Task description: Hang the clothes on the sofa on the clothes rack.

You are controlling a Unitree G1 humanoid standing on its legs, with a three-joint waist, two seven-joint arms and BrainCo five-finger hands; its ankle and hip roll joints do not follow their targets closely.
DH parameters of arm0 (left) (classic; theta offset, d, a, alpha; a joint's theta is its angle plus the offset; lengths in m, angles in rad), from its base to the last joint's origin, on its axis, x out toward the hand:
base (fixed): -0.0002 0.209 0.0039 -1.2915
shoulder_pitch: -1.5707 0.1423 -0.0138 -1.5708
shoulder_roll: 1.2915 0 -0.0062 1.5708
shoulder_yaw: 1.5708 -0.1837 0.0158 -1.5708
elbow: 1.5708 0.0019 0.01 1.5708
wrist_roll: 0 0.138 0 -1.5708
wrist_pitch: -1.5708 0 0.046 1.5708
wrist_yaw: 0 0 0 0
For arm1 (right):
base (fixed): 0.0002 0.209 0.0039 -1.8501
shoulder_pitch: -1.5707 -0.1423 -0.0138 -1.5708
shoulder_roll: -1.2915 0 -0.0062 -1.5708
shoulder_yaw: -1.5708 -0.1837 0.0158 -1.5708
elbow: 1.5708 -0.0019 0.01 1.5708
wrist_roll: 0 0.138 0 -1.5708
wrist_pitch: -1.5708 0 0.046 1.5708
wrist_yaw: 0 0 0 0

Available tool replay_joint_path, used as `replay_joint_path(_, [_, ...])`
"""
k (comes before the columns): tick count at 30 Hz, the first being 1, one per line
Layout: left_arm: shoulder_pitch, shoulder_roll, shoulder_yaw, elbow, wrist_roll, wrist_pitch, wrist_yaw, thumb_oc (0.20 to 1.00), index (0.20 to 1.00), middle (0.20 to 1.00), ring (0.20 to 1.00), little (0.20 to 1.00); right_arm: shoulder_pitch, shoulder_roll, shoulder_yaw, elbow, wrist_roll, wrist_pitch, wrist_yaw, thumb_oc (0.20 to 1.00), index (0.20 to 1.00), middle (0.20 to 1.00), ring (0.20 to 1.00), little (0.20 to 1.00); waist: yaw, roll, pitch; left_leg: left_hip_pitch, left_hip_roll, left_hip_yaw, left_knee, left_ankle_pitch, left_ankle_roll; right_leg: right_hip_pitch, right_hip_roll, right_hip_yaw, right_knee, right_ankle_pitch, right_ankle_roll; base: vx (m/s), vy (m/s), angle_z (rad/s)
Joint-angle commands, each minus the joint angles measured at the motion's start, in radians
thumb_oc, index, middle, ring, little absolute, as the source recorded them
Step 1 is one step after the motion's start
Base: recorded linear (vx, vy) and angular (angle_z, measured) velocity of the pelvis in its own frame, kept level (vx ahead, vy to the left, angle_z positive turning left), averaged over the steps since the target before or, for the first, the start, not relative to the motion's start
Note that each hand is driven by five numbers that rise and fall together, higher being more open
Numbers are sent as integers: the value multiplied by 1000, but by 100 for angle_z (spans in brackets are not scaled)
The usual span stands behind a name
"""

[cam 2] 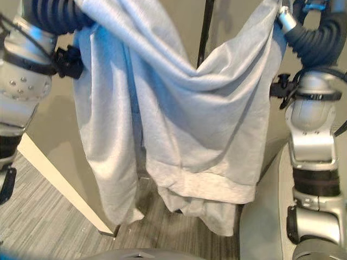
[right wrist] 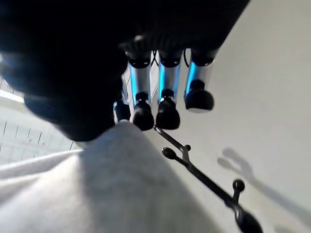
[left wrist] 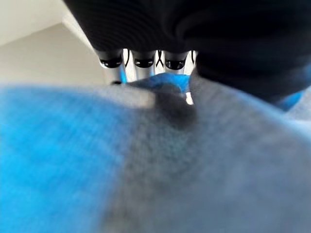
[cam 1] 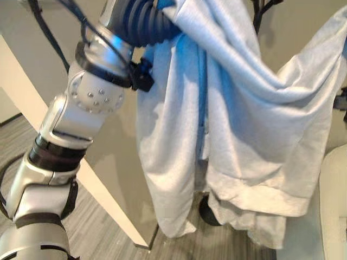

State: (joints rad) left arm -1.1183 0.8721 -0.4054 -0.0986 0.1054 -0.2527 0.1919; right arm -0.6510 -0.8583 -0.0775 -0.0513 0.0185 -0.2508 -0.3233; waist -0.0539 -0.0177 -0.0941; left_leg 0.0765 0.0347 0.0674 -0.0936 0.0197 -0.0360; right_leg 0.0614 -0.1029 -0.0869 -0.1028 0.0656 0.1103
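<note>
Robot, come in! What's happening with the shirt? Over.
Both hands up. Light grey cotton garment slung between them. Right hand near black rack hooks. Left hand in cloth.

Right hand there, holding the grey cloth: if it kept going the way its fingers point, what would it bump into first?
Probably the black rack: its knobbed hooks lie just past the right hand, then the pale wall. Depth is hard to judge.

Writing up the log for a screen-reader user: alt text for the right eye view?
A light grey garment hangs spread between the robot's two raised arms, sagging in the middle, its hem above the grey striped floor. A dark rack pole stands behind it.
</note>
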Motion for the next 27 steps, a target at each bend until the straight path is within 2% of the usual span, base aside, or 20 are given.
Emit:
replay_joint_path(1, [-99,9,-49,131,55,28,60,200,200,200,200,200,-113,-73,64,51,20,15,-35,200,200,200,200,200,27,-22,-72,14,38,-32,6,-74,-38,-10,-44,-28,15,-14,79,0,0,0])
replay_joint_path(2, [-142,15,-93,179,61,35,67,200,200,200,200,200,-170,-115,119,102,18,27,-41,200,200,200,200,200,27,-24,-74,14,39,-31,6,-73,-39,-11,-44,-29,15,-13,80,0,0,0])
replay_joint_path(6, [-297,13,-246,357,53,51,92,200,200,200,200,200,-379,-193,318,275,71,55,-40,200,200,200,200,200,22,-25,-75,10,41,-25,6,-66,-44,-20,-41,-28,15,-7,82,-1,-3,-1])
replay_joint_path(9, [-415,-11,-384,539,32,66,102,200,200,200,200,200,-571,-211,519,448,114,81,-27,200,200,200,200,200,13,-24,-72,2,44,-20,6,-58,-49,-30,-40,-31,16,-1,86,-6,-5,-1])
replay_joint_path(10, [-427,-12,-387,553,28,61,105,200,200,200,200,200,-604,-208,544,468,120,74,-28,200,200,200,200,200,11,-20,-67,0,44,-20,6,-58,-49,-32,-40,-31,16,-1,86,0,0,0])
replay_joint_path(13, [-485,-60,-482,714,20,81,106,200,200,200,200,200,-736,-182,698,633,132,108,-6,200,200,200,200,200,1,-15,-62,-7,46,-15,6,-52,-53,-43,-41,-31,16,6,87,-7,-10,-1])
replay_joint_path(14, [-508,-87,-522,798,11,85,104,200,200,200,200,200,-807,-159,784,740,132,121,8,200,200,200,200,200,-3,-10,-57,-15,46,-14,6,-47,-55,-53,-41,-30,16,9,88,-25,-28,-6])
replay_joint_path(18, [-514,-138,-567,937,-1,98,102,200,200,200,200,200,-881,-92,888,915,125,151,35,200,200,200,200,200,-10,-4,-45,-31,46,-10,6,-38,-58,-70,-42,-30,16,18,90,-15,-10,-1])
replay_joint_path(22, [-516,-169,-602,1036,-3,105,88,200,200,200,200,200,-915,-48,942,1035,115,173,55,200,200,200,200,200,-14,0,-36,-51,46,-9,6,-29,-60,-87,-41,-30,15,23,89,-31,-10,0])
replay_joint_path(24, [-524,-205,-635,1137,-2,115,72,200,200,200,200,200,-949,-1,996,1149,77,192,69,200,200,200,200,200,-17,3,-20,-71,45,-10,6,-19,-63,-107,-41,-28,15,28,89,-89,-17,3])
replay_joint_path(27, [-527,-221,-654,1198,6,125,64,200,200,200,200,200,-971,29,1035,1204,11,215,67,200,200,200,200,200,-22,8,2,-100,44,-13,6,-7,-64,-136,-39,-27,15,36,89,-102,-14,1])
